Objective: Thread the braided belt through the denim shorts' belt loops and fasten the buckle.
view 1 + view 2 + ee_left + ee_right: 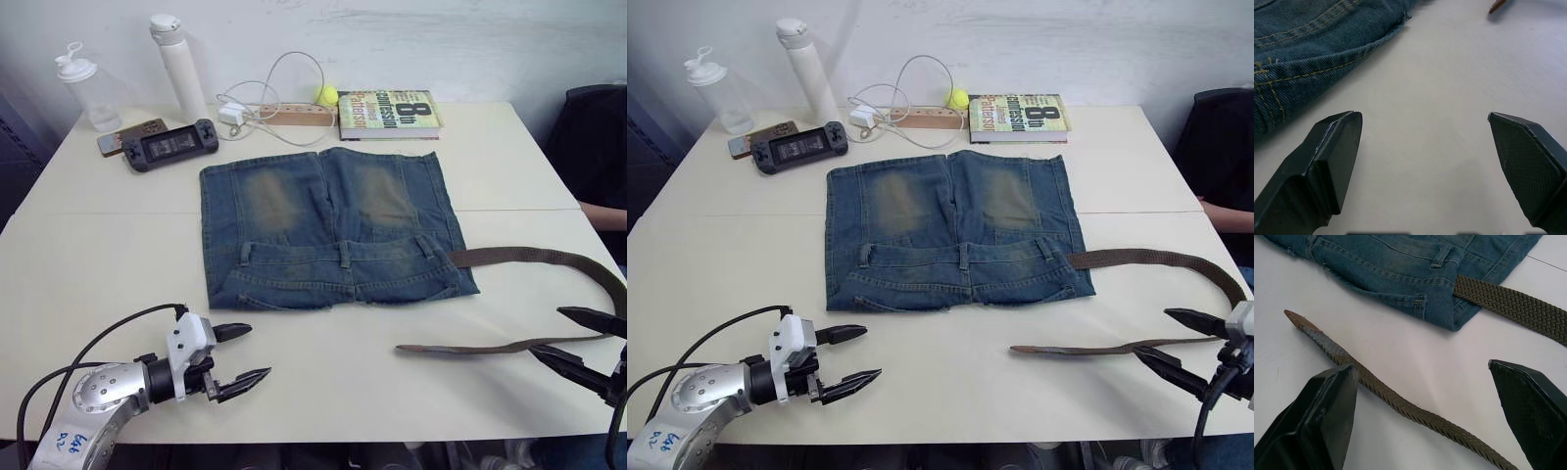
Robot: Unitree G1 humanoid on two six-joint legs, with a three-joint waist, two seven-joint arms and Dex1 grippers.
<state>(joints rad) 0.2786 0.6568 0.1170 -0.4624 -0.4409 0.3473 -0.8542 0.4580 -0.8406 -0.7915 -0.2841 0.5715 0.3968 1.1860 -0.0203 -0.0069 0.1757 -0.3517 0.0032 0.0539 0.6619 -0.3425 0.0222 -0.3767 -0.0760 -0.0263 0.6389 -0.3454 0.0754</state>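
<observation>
The denim shorts (333,220) lie flat mid-table, waistband nearest me, with belt loops (345,253) along it. The braided belt (529,258) emerges from the waistband's right end, curves round at the table's right edge and doubles back, its brown tip (402,348) lying free on the table. The buckle is hidden. My right gripper (549,331) is open, well above that returning strap (1400,406), which passes between its fingers. Near the front left, my left gripper (257,352) is open over bare table, short of the shorts' waistband (1327,63).
Along the far edge stand a book (387,115), a tennis ball (326,94), a power strip (294,116) with a white cable (260,93), a game controller (171,145), a phone (127,135) and two bottles (181,64). A dark chair (598,147) sits right.
</observation>
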